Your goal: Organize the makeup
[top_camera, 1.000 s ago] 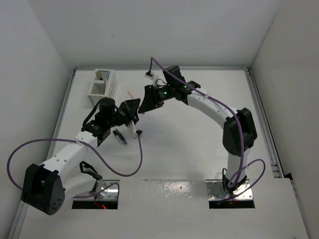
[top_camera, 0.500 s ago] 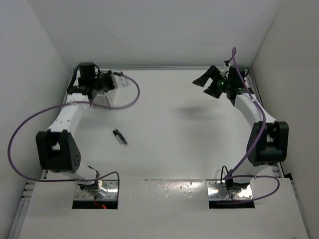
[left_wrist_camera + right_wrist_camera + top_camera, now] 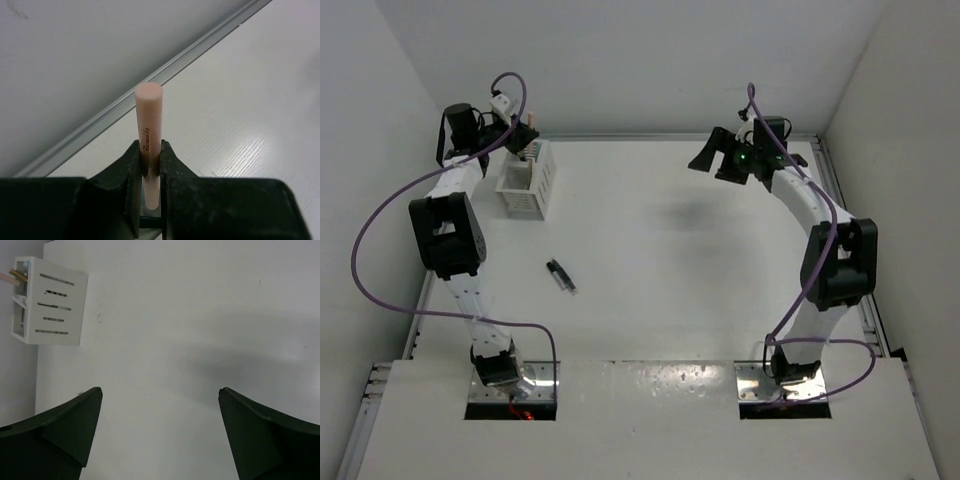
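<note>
Short black tube [image 3: 560, 276] lies loose on the table [image 3: 670, 300], nearest the arm bases. Further back on the left sits the white slotted box [image 3: 527, 180]. By its far end, the left gripper [image 3: 149, 150] is pinching a pink stick [image 3: 149, 110]. The right gripper [image 3: 160, 390] hangs far right, fingers spread wide, empty.

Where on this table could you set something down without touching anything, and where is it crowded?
Free: the wide middle of the table, between the white box and the open right tool; also the near strip between the black tube and the arm bases. Crowded: the far-left corner, where the left tool grips the pink stick by the box.
</note>
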`<state>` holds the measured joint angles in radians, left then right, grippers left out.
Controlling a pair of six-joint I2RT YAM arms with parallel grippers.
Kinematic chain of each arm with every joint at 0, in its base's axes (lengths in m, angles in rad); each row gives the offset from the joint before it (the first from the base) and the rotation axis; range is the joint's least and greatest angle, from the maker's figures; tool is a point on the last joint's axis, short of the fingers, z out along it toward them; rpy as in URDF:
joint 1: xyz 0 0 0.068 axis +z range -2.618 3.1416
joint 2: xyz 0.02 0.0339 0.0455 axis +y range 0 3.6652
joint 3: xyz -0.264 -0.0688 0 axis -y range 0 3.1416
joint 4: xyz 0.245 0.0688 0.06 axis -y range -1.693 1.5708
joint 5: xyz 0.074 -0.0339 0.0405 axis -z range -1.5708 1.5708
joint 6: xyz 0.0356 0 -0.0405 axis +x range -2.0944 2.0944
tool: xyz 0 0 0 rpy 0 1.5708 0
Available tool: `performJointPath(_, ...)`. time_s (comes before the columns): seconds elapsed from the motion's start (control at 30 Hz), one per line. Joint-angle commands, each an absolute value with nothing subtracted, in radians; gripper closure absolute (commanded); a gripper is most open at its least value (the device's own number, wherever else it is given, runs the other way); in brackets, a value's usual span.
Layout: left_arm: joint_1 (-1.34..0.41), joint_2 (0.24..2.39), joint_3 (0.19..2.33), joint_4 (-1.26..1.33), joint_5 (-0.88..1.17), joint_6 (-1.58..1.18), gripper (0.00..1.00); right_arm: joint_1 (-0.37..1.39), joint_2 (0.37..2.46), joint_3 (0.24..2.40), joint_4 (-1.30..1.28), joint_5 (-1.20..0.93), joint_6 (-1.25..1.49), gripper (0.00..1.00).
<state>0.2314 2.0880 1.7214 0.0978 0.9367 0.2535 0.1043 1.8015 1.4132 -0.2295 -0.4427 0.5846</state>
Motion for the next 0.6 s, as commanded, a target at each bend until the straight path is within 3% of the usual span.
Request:
performJointPath(0.0,0.241,2.098,1.775,0.253,0.994,0.124,1.0,0.107,1.835,1.505,-0.253,-0.423,0.538,0.0)
performJointPath(0.27,0.264,2.174,1.775,0.258,0.983,0.181,0.98,0.123,1.894,1.569,-0.265,-0.423,0.555,0.0)
performJointPath(0.3,0.274,2.174,1.775,0.243,0.983,0.202,0.94,0.124,1.896,1.572,-0.264,-0.42,0.551,0.0)
performJointPath(0.33,0.275,2.174,1.764,0.203,0.983,0.254,0.76,0.127,1.896,1.574,-0.264,-0.416,0.549,0.0)
performJointPath(0.37,0.275,2.162,1.755,0.187,0.983,0.274,0.68,0.129,1.896,1.574,-0.265,-0.413,0.546,0.0)
performJointPath(0.57,0.284,2.129,1.767,0.138,0.992,0.304,0.44,0.156,1.894,1.614,-0.352,-0.384,0.482,0.0)
